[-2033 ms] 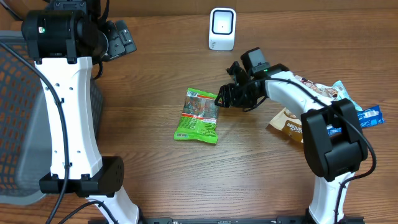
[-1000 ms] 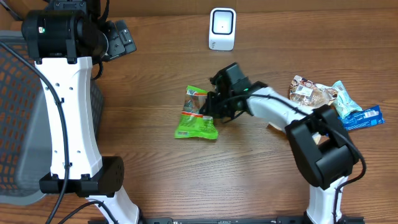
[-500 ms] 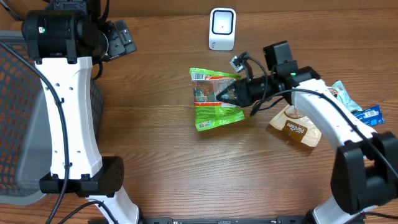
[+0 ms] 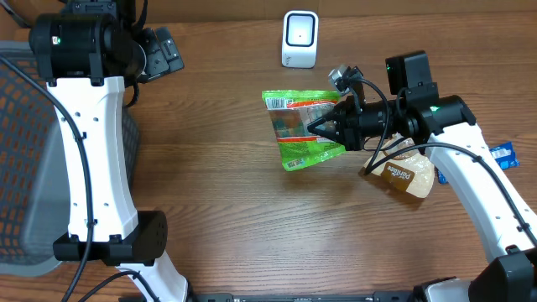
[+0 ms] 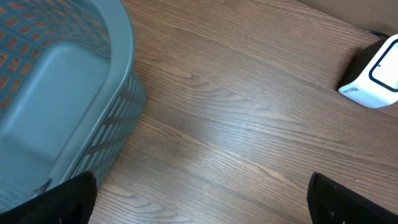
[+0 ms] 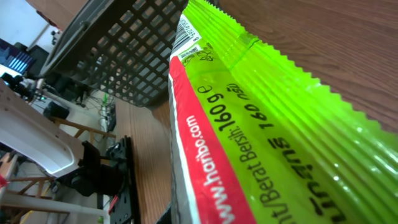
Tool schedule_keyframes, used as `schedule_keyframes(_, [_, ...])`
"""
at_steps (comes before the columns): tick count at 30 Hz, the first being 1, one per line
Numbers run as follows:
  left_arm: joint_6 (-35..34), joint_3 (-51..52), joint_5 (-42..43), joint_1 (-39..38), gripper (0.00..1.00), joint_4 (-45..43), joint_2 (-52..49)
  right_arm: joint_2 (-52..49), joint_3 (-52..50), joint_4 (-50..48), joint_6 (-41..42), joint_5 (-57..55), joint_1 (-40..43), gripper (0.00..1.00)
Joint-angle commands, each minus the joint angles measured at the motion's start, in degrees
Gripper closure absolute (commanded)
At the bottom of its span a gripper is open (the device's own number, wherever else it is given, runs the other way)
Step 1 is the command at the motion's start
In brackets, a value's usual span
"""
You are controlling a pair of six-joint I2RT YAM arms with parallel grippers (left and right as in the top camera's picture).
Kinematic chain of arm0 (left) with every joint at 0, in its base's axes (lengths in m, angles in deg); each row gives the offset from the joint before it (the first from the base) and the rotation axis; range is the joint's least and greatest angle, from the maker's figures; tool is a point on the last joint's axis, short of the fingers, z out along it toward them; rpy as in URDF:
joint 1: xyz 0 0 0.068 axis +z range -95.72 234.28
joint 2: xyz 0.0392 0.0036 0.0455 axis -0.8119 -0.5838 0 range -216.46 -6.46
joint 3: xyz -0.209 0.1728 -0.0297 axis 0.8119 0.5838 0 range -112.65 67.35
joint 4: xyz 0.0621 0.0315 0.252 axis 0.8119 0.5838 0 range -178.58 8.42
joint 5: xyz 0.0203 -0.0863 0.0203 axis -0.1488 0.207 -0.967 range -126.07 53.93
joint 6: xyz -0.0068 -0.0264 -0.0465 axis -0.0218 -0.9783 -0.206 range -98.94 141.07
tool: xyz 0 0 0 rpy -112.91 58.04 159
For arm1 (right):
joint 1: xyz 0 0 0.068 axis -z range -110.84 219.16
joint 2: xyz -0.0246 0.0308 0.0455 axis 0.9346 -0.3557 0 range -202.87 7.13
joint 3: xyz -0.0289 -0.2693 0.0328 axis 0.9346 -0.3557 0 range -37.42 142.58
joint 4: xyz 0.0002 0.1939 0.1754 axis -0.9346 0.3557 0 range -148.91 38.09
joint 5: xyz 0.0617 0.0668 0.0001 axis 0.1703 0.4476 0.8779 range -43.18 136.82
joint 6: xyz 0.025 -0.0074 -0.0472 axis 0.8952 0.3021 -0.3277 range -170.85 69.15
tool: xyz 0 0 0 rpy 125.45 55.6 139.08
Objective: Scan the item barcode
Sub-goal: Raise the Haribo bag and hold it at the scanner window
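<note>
On the brown wooden table (image 4: 210,235), a grey plastic mesh basket (image 4: 21,126) fills the far left edge, and beside it the left gripper (image 5: 205,208) hangs with its jaws spread wide, gripping nothing. Near the table's middle, the right gripper (image 4: 323,128) is clamped tight on the right edge of the crinkly green snack bag (image 4: 302,126), which is held in the air, well above the table, its printed face turned up. A tan snack packet (image 4: 403,174) lies under the right arm
</note>
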Motion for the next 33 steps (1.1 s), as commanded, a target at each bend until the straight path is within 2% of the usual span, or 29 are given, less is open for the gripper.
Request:
schedule_keyframes(1, [-0.2, -0.6, -0.7, 0.0, 0.00, 0.1, 0.6, 1.3, 0.5, -0.2, 0.0, -0.7, 0.2, 0.96])
schedule_keyframes(4, [-0.2, -0.6, -0.7, 0.0, 0.00, 0.1, 0.6, 1.2, 0.5, -0.3, 2.9, -6.4, 0.0, 0.96])
schedule_keyframes(9, [-0.2, -0.6, -0.7, 0.0, 0.00, 0.1, 0.6, 1.0, 0.5, -3.9, 17.4, -36.7, -4.3, 0.96])
schedule_keyframes(10, [-0.2, -0.6, -0.7, 0.0, 0.00, 0.1, 0.6, 0.7, 0.5, -5.7, 21.1, -47.7, -6.3, 0.96])
schedule_keyframes(12, [-0.2, -0.6, -0.7, 0.0, 0.01, 0.1, 0.6, 0.4, 0.5, -9.0, 24.2, -61.0, -8.6, 0.96])
schedule_keyframes(14, [-0.2, -0.6, -0.7, 0.0, 0.01, 0.1, 0.6, 0.0, 0.5, -12.1, 24.8, -68.4, -9.9, 0.96])
schedule_keyframes(15, [-0.2, -0.6, -0.7, 0.0, 0.00, 0.1, 0.6, -0.3, 0.5, -15.3, 21.2, -72.7, -10.8, 0.96])
schedule_keyframes(17, [-0.2, -0.6, -0.7, 0.0, 0.00, 0.1, 0.6, -0.7, 0.5, -19.2, 19.3, -78.4, -11.4, 0.96])
schedule_keyframes(20, [-0.2, -0.6, -0.8, 0.0, 0.00, 0.1, 0.6, -3.2, 0.5, -30.1, 6.6, -88.9, -11.4, 0.96])
schedule_keyframes(21, [-0.2, -0.6, -0.7, 0.0, 0.00, 0.1, 0.6, -4.0, 0.5, -32.5, 4.1, -90.1, -11.4, 0.96])
schedule_keyframes(22, [-0.2, -0.6, -0.7, 0.0, 0.00, 0.1, 0.6, -5.9, 0.5, -37.5, -1.8, -91.1, -11.4, 0.96])
schedule_keyframes(23, [-0.2, -0.6, -0.8, 0.0, 0.00, 0.1, 0.6, -7.2, 0.5, -41.1, -5.8, -91.7, -11.4, 0.96])
schedule_keyframes(25, [-0.2, -0.6, -0.7, 0.0, 0.00, 0.1, 0.6, -12.0, 0.5, -54.6, -19.9, -92.5, -11.4, 0.96])
schedule_keyframes(29, [-0.2, -0.6, -0.8, 0.0, 0.00, 0.1, 0.6, -19.6, 0.5, -75.5, -37.9, -89.8, -11.3, 0.96])
schedule_keyframes(31, [-0.2, -0.6, -0.7, 0.0, 0.00, 0.1, 0.6, -23.2, 0.5, -79.8, -45.6, -86.4, -10.9, 0.96])
schedule_keyframes(33, [-0.2, -0.6, -0.7, 0.0, 0.01, 0.1, 0.6, -25.5, 0.5, -79.9, -50.5, -84.0, -10.3, 0.96])
